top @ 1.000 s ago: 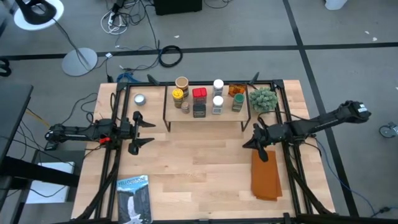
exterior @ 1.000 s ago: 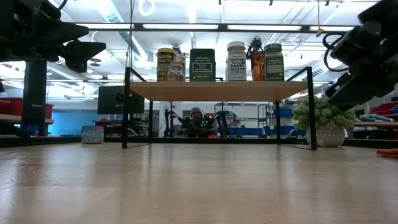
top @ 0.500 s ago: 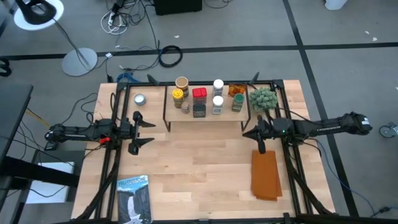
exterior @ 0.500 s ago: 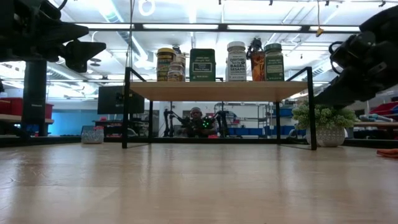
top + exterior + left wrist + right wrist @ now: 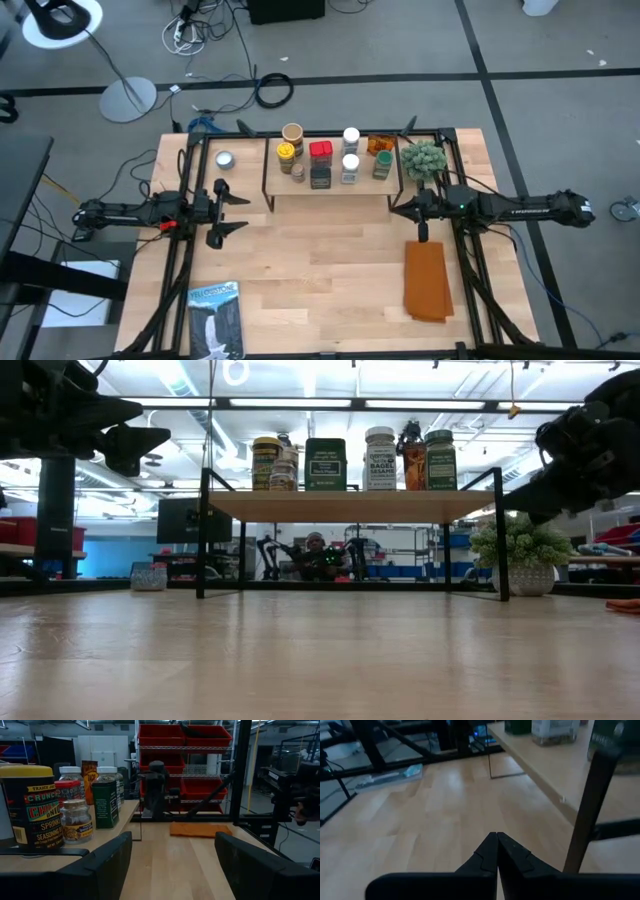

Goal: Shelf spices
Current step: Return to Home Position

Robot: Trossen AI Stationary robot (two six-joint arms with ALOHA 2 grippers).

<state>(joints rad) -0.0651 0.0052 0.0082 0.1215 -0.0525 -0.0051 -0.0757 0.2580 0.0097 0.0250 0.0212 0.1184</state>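
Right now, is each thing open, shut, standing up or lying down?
left gripper: open, empty.
right gripper: shut, empty.
spices: standing upright on the shelf.
orange cloth: folded, lying flat on the table.
booklet: lying flat.
plant: upright beside the shelf.

I am swinging my right arm (image 5: 510,208) toward the shelf. Its forearm was angled across the bench's (image 5: 330,290) right edge a second ago and is now lying level along that side. My right claw (image 5: 412,214) is shifting off the end of the orange cloth (image 5: 427,285) and closer to the right legs of the shelf (image 5: 330,192). In the low view, this arm is sitting higher than before, above the plant (image 5: 520,555).
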